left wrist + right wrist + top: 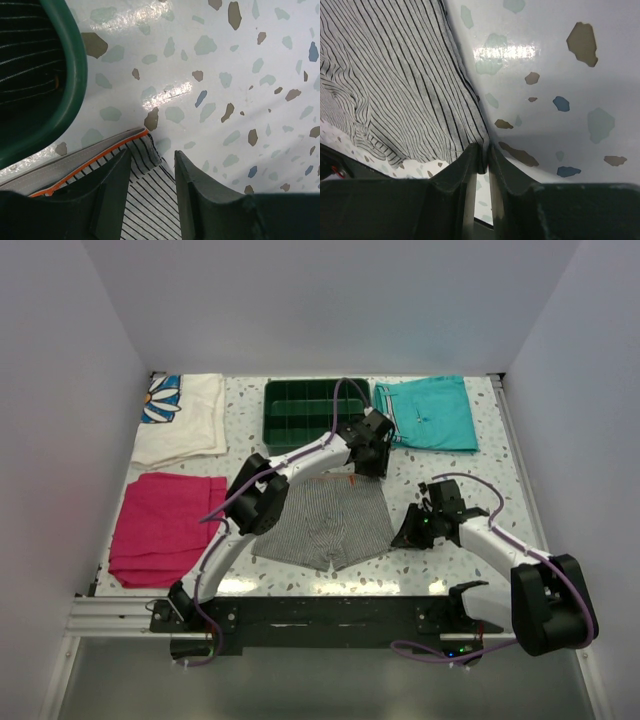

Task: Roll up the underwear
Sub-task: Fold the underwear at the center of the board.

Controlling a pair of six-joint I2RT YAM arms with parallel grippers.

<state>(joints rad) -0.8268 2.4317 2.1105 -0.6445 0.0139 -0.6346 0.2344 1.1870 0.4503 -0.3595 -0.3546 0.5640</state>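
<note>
Closing on the near right corner of the underwear [325, 520], spread flat on the table [243, 405], my right gripper [484, 149] is nearly shut on the hem. My left gripper [152, 155] is released, its 2 fingers straddling the far right corner beside the tray [75, 75].

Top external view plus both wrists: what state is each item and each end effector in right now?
underwear: flat on the table, unrolled.
left end effector: open, straddling the waistband corner.
right end effector: nearly shut at the hem corner; cannot tell whether cloth is pinched.
green tray: upright.
teal shorts: folded flat.
magenta cloth: folded flat.
white flowered cloth: folded flat.
</note>
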